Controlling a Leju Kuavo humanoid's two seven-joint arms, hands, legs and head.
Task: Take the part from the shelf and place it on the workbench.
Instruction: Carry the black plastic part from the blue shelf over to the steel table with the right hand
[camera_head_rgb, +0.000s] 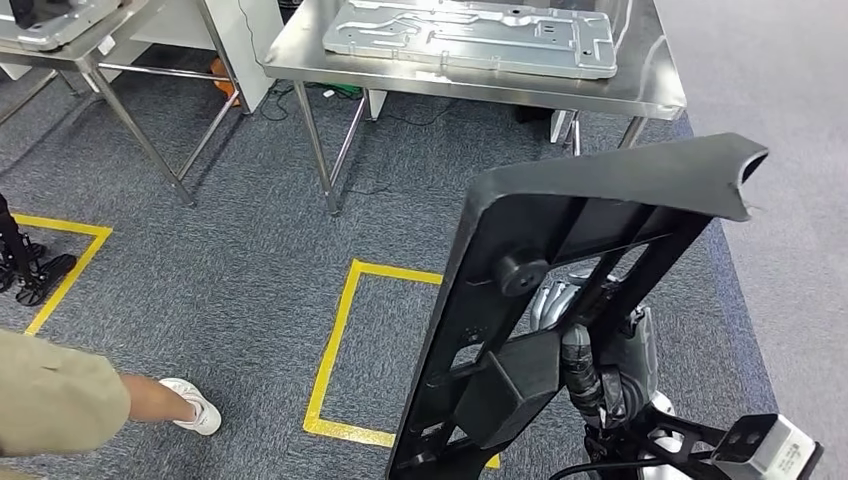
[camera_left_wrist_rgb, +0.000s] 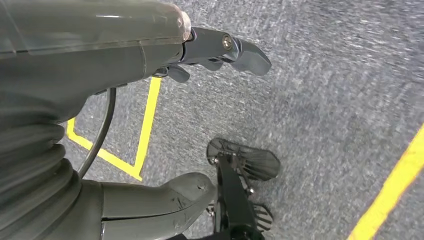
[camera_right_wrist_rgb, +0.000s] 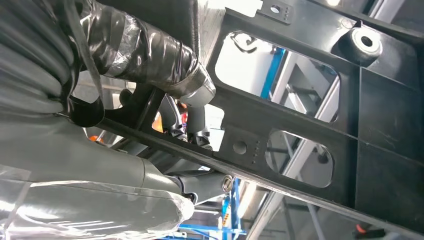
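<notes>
We're holding the black plastic frame part (camera_head_rgb: 560, 270) in our right hand (camera_head_rgb: 590, 360), fingers (camera_right_wrist_rgb: 150, 55) wrapping round one of its bars; it's standing nearly upright, close in front of us, tilting a bit to the right. Our left hand (camera_left_wrist_rgb: 165, 60) is hanging over the grey carpet (camera_left_wrist_rgb: 325, 90) w/ nothing in it, thumb and fingers spread apart. Yellow floor tape (camera_head_rgb: 335, 345) is marking a box just ahead. A person's shoe (camera_head_rgb: 195, 403) and shorts (camera_head_rgb: 55, 395) are showing at lower left. Further off, a steel workbench (camera_head_rgb: 640, 85) is carrying a flat metal panel (camera_head_rgb: 470, 35). Another steel table (camera_head_rgb: 95, 50) is standing at far left.
</notes>
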